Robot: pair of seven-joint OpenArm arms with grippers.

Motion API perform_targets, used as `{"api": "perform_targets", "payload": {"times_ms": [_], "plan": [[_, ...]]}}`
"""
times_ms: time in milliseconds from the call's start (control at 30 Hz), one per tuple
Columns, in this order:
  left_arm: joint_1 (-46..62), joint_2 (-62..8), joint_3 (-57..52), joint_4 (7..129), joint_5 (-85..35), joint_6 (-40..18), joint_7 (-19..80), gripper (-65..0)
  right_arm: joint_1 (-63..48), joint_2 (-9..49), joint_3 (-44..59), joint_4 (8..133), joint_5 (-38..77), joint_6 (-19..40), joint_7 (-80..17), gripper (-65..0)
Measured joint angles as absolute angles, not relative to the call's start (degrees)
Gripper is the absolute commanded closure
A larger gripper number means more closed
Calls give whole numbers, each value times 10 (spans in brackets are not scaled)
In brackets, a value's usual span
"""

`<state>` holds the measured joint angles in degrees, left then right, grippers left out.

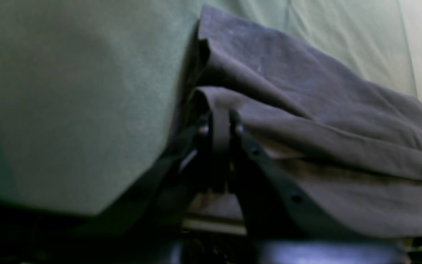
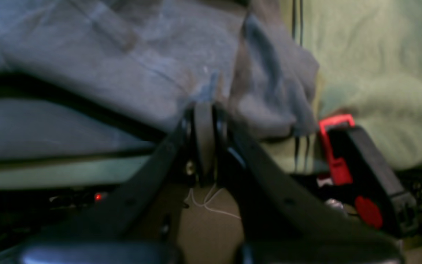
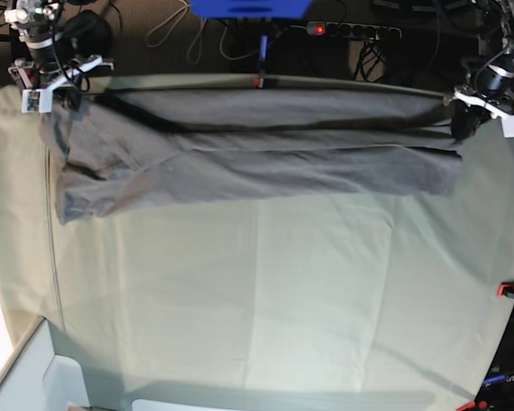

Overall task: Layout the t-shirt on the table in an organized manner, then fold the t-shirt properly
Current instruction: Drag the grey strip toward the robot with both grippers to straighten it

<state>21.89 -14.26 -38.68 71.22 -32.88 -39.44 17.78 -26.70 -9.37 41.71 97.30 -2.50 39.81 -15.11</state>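
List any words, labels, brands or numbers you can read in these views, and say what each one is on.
None can be read.
t-shirt: plain grey cloth, no print or label showing.
table: bare pale green cloth, no markings.
red clip: no lettering visible, and that view is blurred.

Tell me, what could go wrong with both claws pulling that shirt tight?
The left gripper and right gripper each pinch just a small bit of the t-shirt, so it could slip out. The shirt hangs near the table far edge and might slide off. Its bunched end could fold crooked.
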Motion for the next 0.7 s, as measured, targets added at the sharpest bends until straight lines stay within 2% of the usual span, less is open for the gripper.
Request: {"api": "perform_targets", "payload": {"times_ms": [433,500,633,700], "plan": [[217,-143,-387,712,-329,-394,178,-15,-282,-92,384,953,-25,397,-150,0],[217,-143,-387,712,-329,-394,178,-67,-273,-92,385,936,-26,398,-152,0],[219,-143,-387,712,-329,-394,178,-270,-272,-92,385,933,-25,398,-150,0],[220,-143,-386,712,-327,-394,178,-358,-272,-92,385,933,-25,398,-150,-33]]}}
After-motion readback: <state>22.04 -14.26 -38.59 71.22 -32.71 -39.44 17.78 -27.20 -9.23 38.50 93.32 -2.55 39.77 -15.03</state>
